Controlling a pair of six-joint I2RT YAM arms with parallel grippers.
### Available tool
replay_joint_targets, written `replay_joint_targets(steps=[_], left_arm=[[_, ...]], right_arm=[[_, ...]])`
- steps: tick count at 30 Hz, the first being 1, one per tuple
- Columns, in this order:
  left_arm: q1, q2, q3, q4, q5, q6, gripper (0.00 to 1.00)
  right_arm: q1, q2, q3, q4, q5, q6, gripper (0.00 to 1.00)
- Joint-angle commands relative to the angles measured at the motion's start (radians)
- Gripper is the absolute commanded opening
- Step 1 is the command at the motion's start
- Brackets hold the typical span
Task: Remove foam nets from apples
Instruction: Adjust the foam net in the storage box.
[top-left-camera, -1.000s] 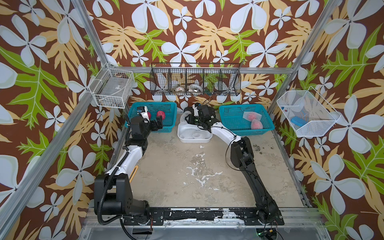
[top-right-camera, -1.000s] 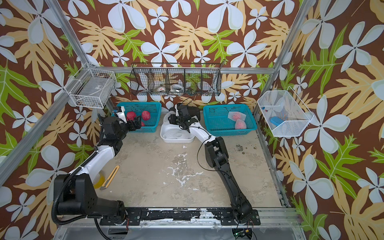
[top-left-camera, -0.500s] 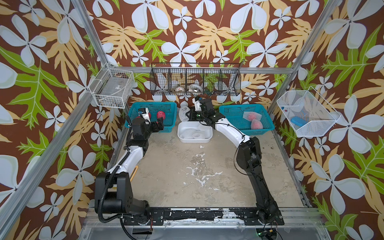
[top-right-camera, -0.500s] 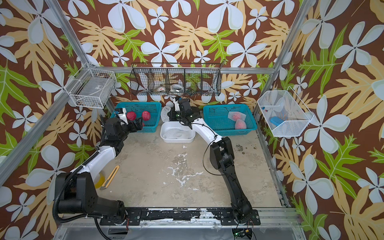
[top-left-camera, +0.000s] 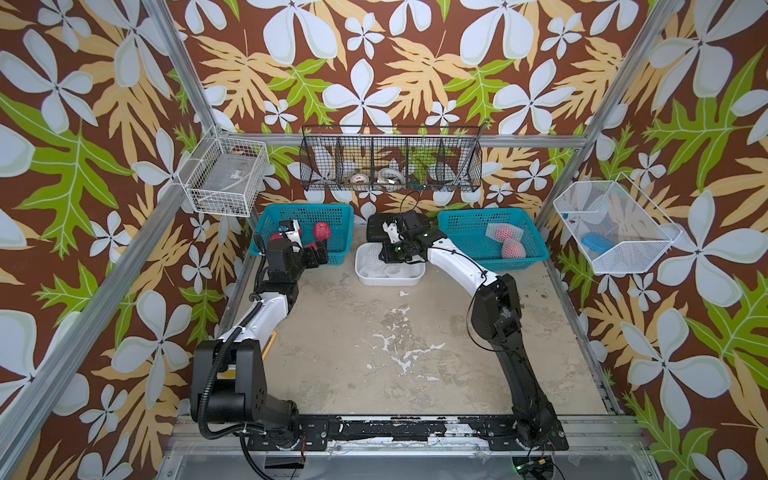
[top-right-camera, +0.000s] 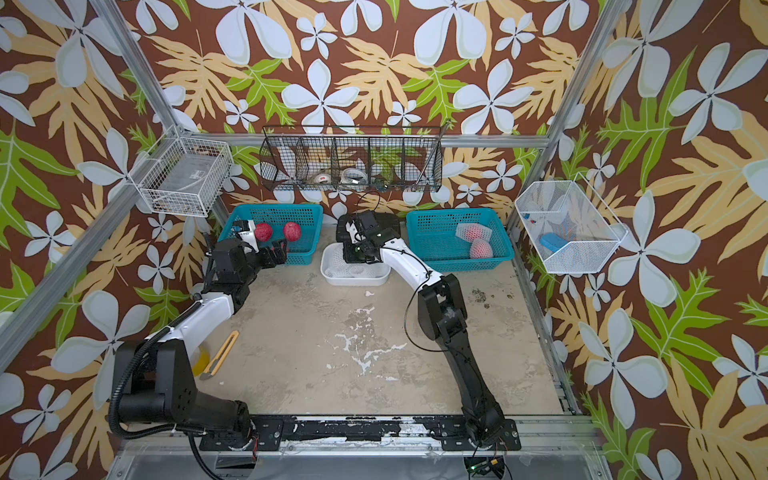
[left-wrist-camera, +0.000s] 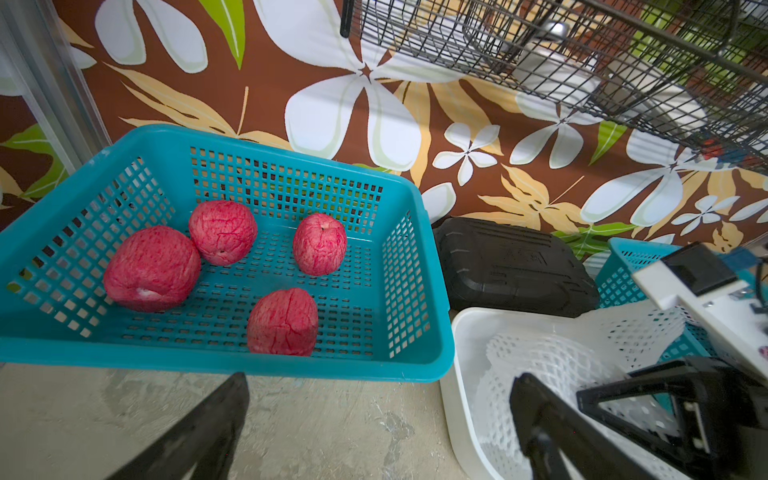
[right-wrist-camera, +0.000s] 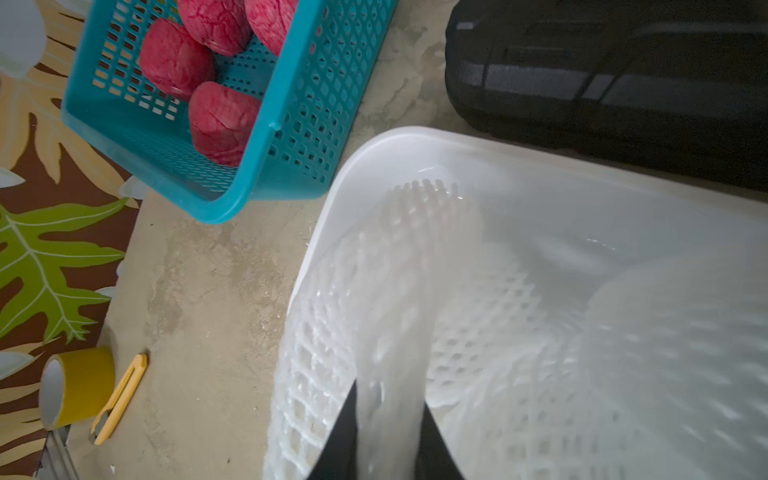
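Clamping a foam net (right-wrist-camera: 374, 291) in the right gripper (right-wrist-camera: 388, 395) over the far-centre white tub (right-wrist-camera: 415, 137), seemingly for discards; holding the left gripper (left-wrist-camera: 380, 378) wide apart, empty, near the far-left teal basket (left-wrist-camera: 166, 353) of four bared apples (left-wrist-camera: 319, 244); leaving two netted apples (top-left-camera: 505, 239) in the far-right basket (top-left-camera: 478, 212)

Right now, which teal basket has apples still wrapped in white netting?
The teal basket by the right arm: its two apples wear foam nets; the other basket's four apples are bare red.
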Motion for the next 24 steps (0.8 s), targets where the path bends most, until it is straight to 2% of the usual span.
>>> replay_joint_targets(steps=[1, 8, 13, 20, 24], left_arm=[[0.000, -0.007, -0.004, 0.027, -0.015, 0.004, 0.99], [0.000, 0.001, -0.017, 0.031, -0.016, 0.004, 0.99], [-0.001, 0.011, -0.019, 0.032, -0.016, 0.008, 0.99], [0.000, 0.016, -0.016, 0.032, -0.023, 0.007, 1.00], [-0.001, 0.017, -0.010, 0.026, -0.028, 0.006, 0.99]], right_arm=[[0.010, 0.045, 0.047, -0.054, 0.039, -0.007, 0.19], [0.023, 0.122, 0.068, -0.055, 0.096, -0.005, 0.20], [0.025, 0.140, 0.074, -0.043, 0.117, -0.007, 0.27], [0.029, 0.072, 0.085, -0.036, 0.122, -0.020, 0.36], [0.037, 0.006, 0.073, -0.048, 0.181, -0.043, 0.44]])
